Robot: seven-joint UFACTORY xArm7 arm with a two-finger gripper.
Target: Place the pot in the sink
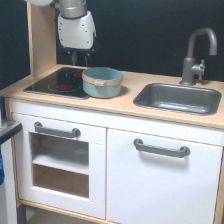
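Arm (75, 25) seen only at lowest part, above stovetop (57, 82). Metallic grey cylindrical segment topped by white rounded casing. Glossy white wrist housing, boxy with rounded corners. Dark gripper (80, 57) fingers protrude beneath housing; detail blurred. No cables or markings discernible.

Only one view is given, the exterior one. The toy kitchen is seen from the front, from slightly above the counter (125, 102), so that its top surface and the white cabinet front below are both shown. The camera is set at a moderate distance: the whole width of the counter nearly fills the picture, with the sink (177, 97) toward the exterior view's right and the stovetop (57, 82) toward its left. The arm is cut off by the upper edge.
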